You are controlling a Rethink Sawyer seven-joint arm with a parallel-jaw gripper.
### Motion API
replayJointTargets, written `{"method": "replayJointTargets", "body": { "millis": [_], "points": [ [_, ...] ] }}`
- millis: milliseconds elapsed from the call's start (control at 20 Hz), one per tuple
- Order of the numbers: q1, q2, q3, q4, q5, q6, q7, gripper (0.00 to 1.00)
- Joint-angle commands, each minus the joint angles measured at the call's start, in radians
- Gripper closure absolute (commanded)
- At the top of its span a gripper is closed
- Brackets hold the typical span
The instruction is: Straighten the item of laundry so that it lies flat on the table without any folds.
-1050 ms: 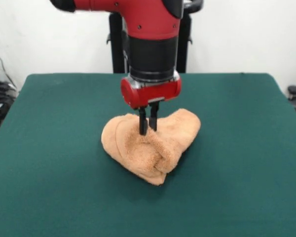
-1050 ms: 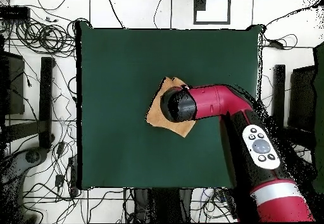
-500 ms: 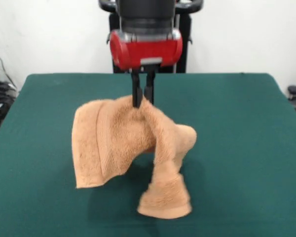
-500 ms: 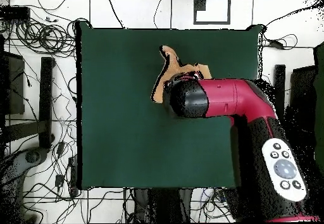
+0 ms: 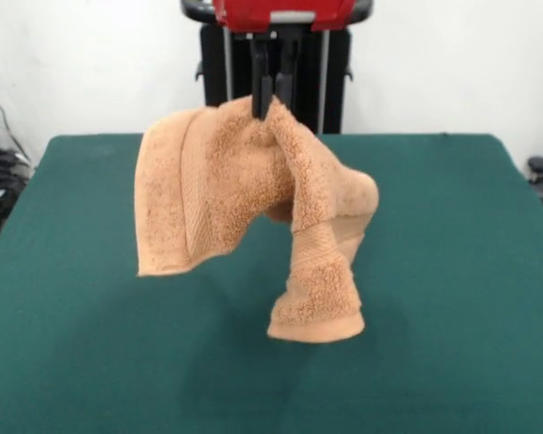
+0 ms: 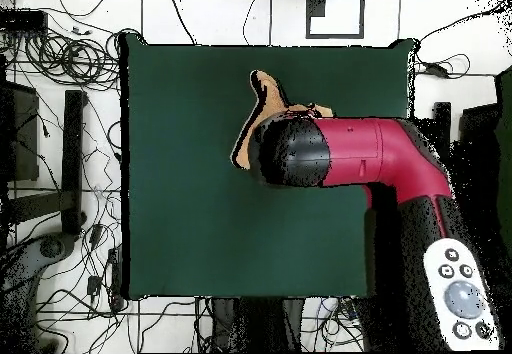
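Note:
The item of laundry (image 5: 244, 203) is a peach terry towel hanging in the air above the table (image 5: 452, 271). My gripper (image 5: 271, 101) is shut on a bunch of cloth at its top. One flap with a woven band droops to the left, and a twisted end hangs lower on the right; no part of it touches the green top. From overhead, only a strip of the item of laundry (image 6: 266, 98) shows beside the arm's wrist, which hides the gripper.
The red arm (image 6: 370, 160) reaches over the table's right side in the overhead view. Cables and stands lie on the floor around the table (image 6: 180, 210).
The gripper has risen from the crumpled pile with the towel pinched in it. The towel has left the table and unfurled into two hanging ends.

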Motion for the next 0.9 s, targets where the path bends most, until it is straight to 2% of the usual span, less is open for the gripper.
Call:
{"method": "replayJointTargets", "body": {
  "millis": [50,800,850,900],
  "points": [
    [0.029,0.011,0.028,0.059,0.032,0.052,0.04,1.0],
    [0.033,0.016,0.012,0.1,-0.004,-0.107,0.096,1.0],
    [0.036,0.015,0.008,0.099,-0.01,-0.119,0.101,0.0],
    [0.036,0.016,0.008,0.1,-0.008,-0.119,0.101,0.0]
  ]
}}
